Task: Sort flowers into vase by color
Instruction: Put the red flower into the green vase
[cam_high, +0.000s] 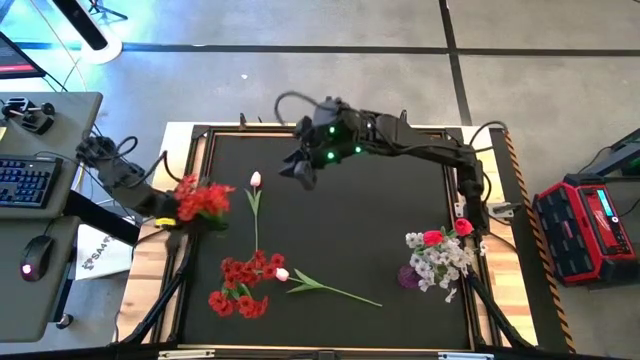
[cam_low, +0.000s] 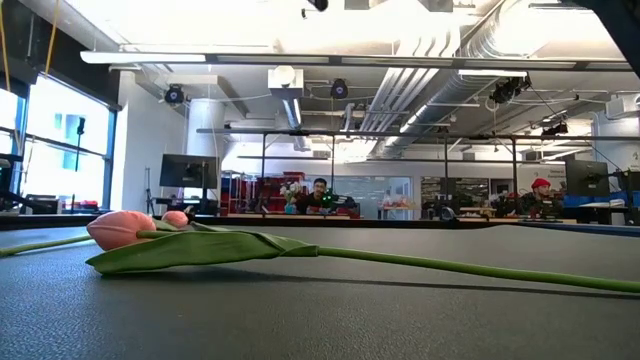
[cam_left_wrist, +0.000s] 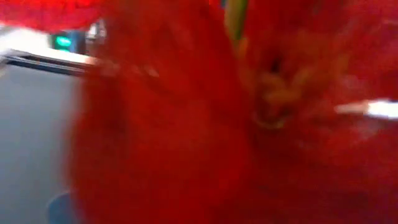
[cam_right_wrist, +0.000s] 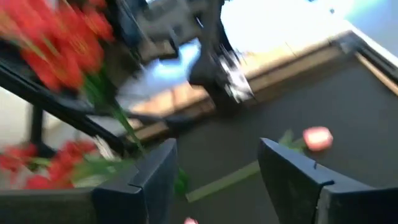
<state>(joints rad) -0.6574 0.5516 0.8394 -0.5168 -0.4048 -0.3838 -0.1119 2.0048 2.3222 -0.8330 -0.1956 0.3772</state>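
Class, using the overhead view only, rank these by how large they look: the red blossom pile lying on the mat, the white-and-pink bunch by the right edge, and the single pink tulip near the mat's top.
1. The red blossom pile and the white-and-pink bunch look about alike, so they share first place.
2. The single pink tulip is clearly smallest: one thin stem and a bud.

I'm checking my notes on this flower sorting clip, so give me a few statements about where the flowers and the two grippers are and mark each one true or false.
1. The left gripper is shut on a red blossom sprig at the table's left edge. True.
2. The right gripper holds a pink tulip. False: its fingers are open and empty, above the mat's far side.
3. Two pink tulips lie on the mat. True.
4. The white-grey blossoms lie at the left of the mat. False: they are at its right, beside the red-pink rosebuds.
5. More red blossom clusters lie on the mat. True.
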